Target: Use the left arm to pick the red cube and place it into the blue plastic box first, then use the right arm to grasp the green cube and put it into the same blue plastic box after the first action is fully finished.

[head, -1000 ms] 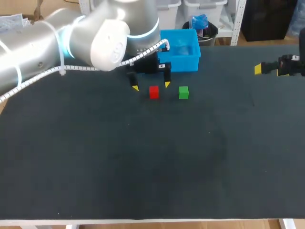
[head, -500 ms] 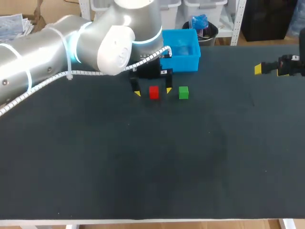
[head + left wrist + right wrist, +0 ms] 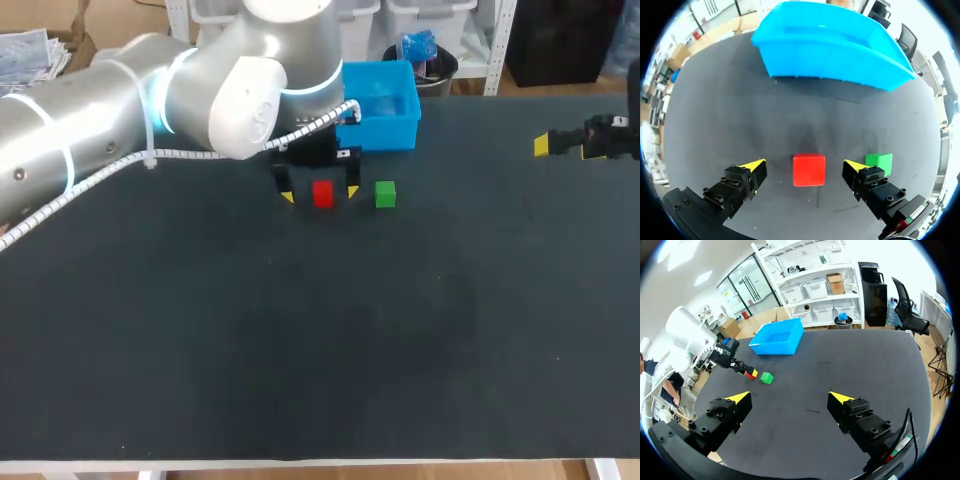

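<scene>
The red cube (image 3: 322,193) (image 3: 809,170) rests on the dark table between the yellow tips of my left gripper (image 3: 320,194) (image 3: 805,167), which stands open around it with a gap on each side. The green cube (image 3: 385,194) (image 3: 880,161) (image 3: 766,378) sits just to the right of the red one, beside the gripper's right finger. The blue plastic box (image 3: 379,105) (image 3: 830,42) (image 3: 777,339) stands behind both cubes near the table's far edge. My right gripper (image 3: 545,146) (image 3: 790,399) hovers open at the far right, well away from the cubes, with nothing between its fingers.
The dark table mat (image 3: 320,330) stretches toward the front and right. My left arm (image 3: 150,90) crosses the table's back left corner.
My left gripper has come down and slightly right, so its tips now straddle the red cube. The right arm and both cubes have not moved.
</scene>
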Controlling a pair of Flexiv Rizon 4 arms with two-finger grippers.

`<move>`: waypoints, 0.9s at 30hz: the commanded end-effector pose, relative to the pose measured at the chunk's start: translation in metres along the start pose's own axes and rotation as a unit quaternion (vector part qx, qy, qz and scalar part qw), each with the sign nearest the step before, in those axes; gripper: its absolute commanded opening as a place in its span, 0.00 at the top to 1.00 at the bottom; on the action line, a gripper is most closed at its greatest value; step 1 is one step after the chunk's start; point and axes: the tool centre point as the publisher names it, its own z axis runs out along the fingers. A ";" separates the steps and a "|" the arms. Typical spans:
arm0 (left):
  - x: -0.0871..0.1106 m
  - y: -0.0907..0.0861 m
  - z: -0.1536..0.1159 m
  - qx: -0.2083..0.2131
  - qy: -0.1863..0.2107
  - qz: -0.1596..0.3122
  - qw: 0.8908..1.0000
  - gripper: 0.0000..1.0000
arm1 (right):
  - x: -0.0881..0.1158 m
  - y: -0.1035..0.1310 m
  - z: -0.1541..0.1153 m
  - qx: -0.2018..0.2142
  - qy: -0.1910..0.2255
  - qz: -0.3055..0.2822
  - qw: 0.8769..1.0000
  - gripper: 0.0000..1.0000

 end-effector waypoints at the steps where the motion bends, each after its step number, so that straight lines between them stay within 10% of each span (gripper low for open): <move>1: -0.003 -0.002 0.003 0.001 0.005 0.007 1.000 0.00 | 0.000 0.000 0.001 0.001 0.000 0.000 1.000 0.00; 2: -0.003 -0.003 0.003 -0.006 0.004 0.007 1.000 0.11 | 0.000 0.000 0.001 0.001 0.000 0.000 1.000 0.00; 3: -0.002 -0.003 0.004 -0.006 0.007 0.005 1.000 0.65 | 0.000 0.000 0.001 0.001 0.000 0.000 1.000 0.00; 4: -0.002 -0.003 0.005 -0.007 0.009 0.003 1.000 0.95 | 0.000 0.000 0.001 0.001 0.000 0.000 1.000 0.00; 5: -0.002 -0.002 0.006 -0.007 0.009 0.002 1.000 1.00 | 0.000 0.000 0.001 0.001 0.000 0.000 1.000 0.00; 27: 0.000 -0.005 -0.017 -0.013 -0.009 0.020 1.000 1.00 | 0.000 0.000 0.001 0.001 0.000 0.000 1.000 0.00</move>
